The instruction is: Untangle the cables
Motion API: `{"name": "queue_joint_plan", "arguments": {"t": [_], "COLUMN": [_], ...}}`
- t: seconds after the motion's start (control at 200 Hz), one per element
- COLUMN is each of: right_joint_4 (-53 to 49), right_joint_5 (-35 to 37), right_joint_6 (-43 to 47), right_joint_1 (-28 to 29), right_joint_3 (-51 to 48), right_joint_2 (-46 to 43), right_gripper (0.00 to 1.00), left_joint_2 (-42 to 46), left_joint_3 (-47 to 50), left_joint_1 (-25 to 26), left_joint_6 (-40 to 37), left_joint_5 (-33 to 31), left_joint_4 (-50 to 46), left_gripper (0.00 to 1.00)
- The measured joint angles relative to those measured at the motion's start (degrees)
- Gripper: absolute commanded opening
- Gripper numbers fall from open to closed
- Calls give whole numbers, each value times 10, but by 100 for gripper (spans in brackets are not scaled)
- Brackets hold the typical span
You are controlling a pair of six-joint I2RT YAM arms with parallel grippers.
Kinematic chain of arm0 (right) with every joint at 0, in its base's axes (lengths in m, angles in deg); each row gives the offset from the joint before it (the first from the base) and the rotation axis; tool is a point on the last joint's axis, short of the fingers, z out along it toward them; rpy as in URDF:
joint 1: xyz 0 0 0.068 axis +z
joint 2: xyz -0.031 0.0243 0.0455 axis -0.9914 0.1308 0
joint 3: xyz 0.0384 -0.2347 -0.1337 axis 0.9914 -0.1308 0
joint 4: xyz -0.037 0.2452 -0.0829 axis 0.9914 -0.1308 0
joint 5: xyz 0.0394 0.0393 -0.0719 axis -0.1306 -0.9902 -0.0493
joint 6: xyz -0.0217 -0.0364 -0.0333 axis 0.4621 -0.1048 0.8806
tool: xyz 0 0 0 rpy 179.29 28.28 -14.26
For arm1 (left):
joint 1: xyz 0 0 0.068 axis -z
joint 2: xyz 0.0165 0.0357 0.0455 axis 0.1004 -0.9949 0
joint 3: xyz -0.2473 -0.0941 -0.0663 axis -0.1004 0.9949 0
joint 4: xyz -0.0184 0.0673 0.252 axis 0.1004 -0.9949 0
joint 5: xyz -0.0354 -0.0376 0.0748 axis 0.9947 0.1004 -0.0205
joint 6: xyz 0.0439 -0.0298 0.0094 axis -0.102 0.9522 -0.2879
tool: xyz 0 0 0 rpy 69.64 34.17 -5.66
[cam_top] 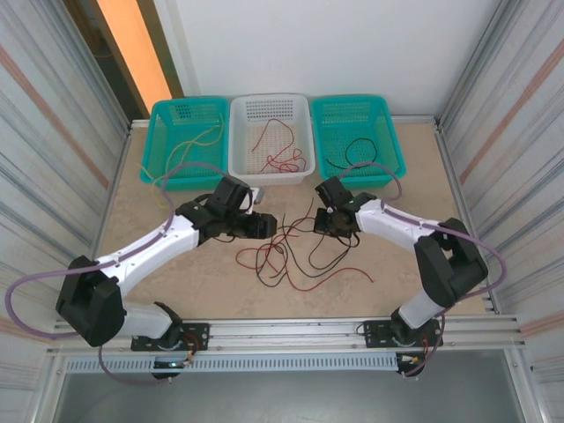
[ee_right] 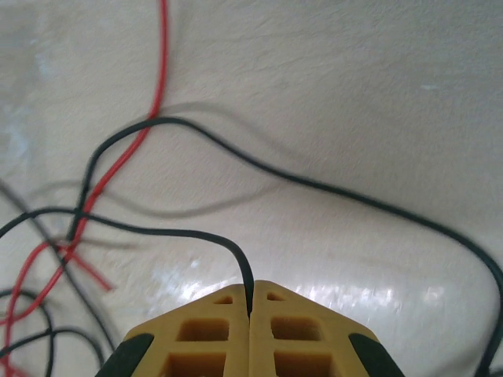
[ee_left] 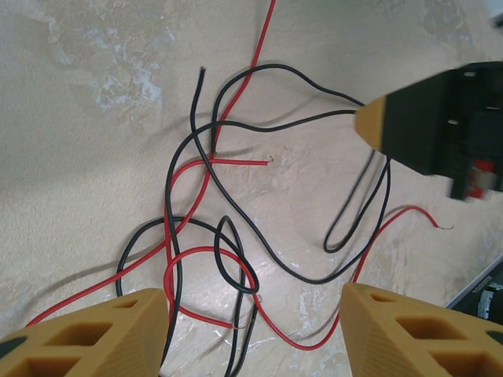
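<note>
Over at the left of the overhead view, the left teal basket (cam_top: 181,179) has a yellow wire lying in it. Just right of it, the white basket (cam_top: 269,176) holds a red one.

Below them, left of centre, the left gripper (cam_top: 264,225) hangs well above the table (cam_top: 176,291). In its own camera the left gripper (ee_left: 255,306) stands wide apart and holds nothing, and the cables (ee_left: 167,228) lie spread beneath it.

Those cables (cam_top: 286,251) are a loose red and black tangle in the lower middle of the overhead frame, flat on the table between the two arms.

They look light, limp and thin (probably slick-skinned too), so one strand should lift easily. Crossed loops may snag and drag the whole heap along. The best hold is likely a free end or a clear run away from the crossings.

Right of centre, the right gripper (cam_top: 328,220) is down at the heap's edge. From its wrist, the right gripper (ee_right: 250,294) is pressed closed on a black cable (ee_right: 189,232), which runs off left.

At the far right, the right teal basket (cam_top: 352,100) holds a black wire.
</note>
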Motion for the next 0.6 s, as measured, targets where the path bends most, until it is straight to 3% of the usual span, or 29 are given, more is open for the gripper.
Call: {"name": "queue_joint_plan", "arguments": {"t": [0.321,0.496,0.601], "right_joint_4": [-48,-49,-45], "right_joint_5": [64,85,68], "right_joint_6": [60,90,100], "right_joint_1": [110,104,56], "right_joint_3": [100,134,161], "right_joint_2": [-216,-283,-291], "right_gripper": [0,0,0], "left_joint_2": [-38,-79,-103], "left_joint_3": [0,0,0], "left_joint_1": [1,22,36], "left_joint_6": [2,7,14], "left_joint_5": [3,4,9], "left_joint_4": [25,52,62], "left_gripper": [60,59,57]}}
